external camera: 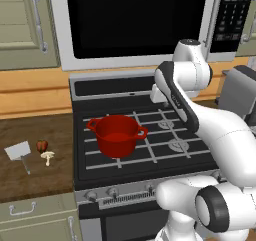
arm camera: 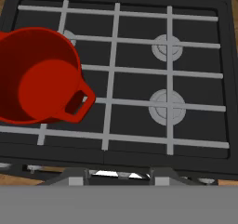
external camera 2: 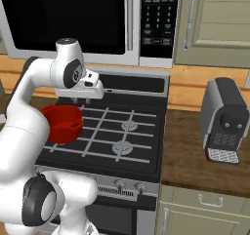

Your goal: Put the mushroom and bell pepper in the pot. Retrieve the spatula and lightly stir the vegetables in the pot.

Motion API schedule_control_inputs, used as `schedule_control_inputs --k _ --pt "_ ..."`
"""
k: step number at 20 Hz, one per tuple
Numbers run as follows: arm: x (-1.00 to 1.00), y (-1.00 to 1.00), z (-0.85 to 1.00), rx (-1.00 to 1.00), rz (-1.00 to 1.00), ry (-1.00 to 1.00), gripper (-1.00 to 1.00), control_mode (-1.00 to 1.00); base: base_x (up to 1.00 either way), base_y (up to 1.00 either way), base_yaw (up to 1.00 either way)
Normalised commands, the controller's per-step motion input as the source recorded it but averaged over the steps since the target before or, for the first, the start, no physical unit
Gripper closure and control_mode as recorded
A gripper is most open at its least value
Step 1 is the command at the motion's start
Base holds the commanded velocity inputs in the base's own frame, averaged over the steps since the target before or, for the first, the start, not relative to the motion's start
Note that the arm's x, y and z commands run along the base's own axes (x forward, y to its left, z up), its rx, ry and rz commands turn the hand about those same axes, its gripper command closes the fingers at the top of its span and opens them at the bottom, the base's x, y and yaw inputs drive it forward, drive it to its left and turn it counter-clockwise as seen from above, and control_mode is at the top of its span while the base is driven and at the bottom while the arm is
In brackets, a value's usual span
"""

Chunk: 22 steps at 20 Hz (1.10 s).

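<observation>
Tool point(external camera 2: 80, 100) hangs over the stove grate; can't tell its jaw state, nothing seen held. Mushroom point(external camera: 48, 156) and bell pepper point(external camera: 42, 146) touch on the worktop point(external camera: 30, 185) beside the spatula point(external camera: 20, 153); pot point(external camera: 117, 134) empty. Risk: pinching one nudges the other away.

Glossy red pot point(external camera: 117, 134), cream mushroom point(external camera: 48, 156), dark red bell pepper point(external camera: 42, 145), white-grey spatula point(external camera: 19, 152), black stove point(external camera: 150, 150) with pale grey grates.
</observation>
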Motion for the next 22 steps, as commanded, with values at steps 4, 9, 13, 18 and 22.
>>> schedule_control_inputs --k 4,9,13,18,22 --pt "0.00 0.00 0.00 0.00 0.00 0.00 -1.00 1.00 0.00 0.00 0.00" --pt "0.00 0.00 0.00 0.00 0.00 0.00 -1.00 1.00 -0.04 0.05 0.00" --pt "0.00 0.00 0.00 0.00 0.00 0.00 -1.00 1.00 0.00 0.49 0.02" --pt "0.00 0.00 0.00 0.00 0.00 0.00 -1.00 1.00 0.00 0.80 0.00" --pt "0.00 0.00 0.00 0.00 0.00 0.00 -1.00 1.00 0.02 0.77 0.00"
